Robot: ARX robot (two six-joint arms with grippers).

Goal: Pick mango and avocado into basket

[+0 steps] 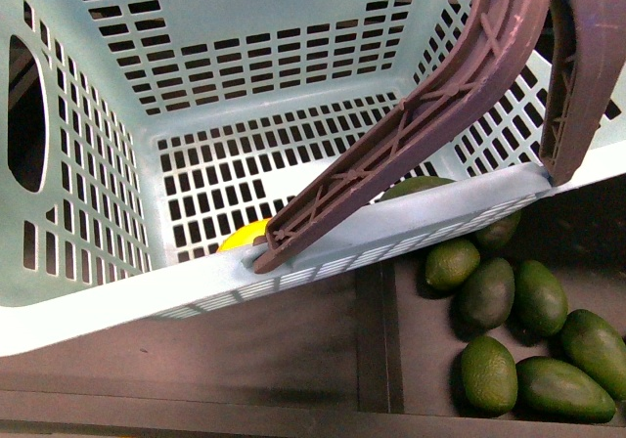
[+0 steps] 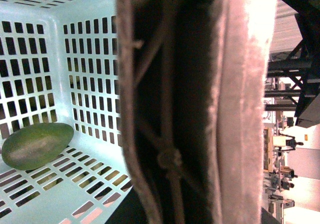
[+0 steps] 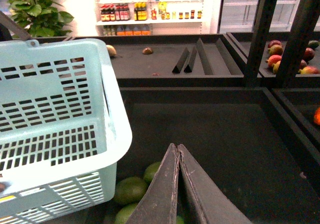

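Note:
The light teal basket (image 1: 108, 291) fills most of the front view, its brown handles (image 1: 460, 76) raised at the upper right. The yellow mango (image 1: 243, 235) peeks over the near rim, inside the basket. A dark green avocado (image 2: 36, 145) lies on the basket floor; in the front view it (image 1: 421, 184) shows partly behind the rim. My left gripper is shut on the brown handle (image 2: 190, 104), which fills the left wrist view and hides the fingers. My right gripper (image 3: 177, 146) is shut and empty, hovering beside the basket (image 3: 117, 109) above loose avocados (image 3: 131, 190).
Several more avocados (image 1: 514, 296) lie in a dark bin at lower right, below the basket. A dark divider (image 1: 377, 340) separates bins. In the right wrist view, black posts (image 3: 262, 34), wedge dividers (image 3: 192, 59) and red-orange fruit (image 3: 280, 56) are farther off.

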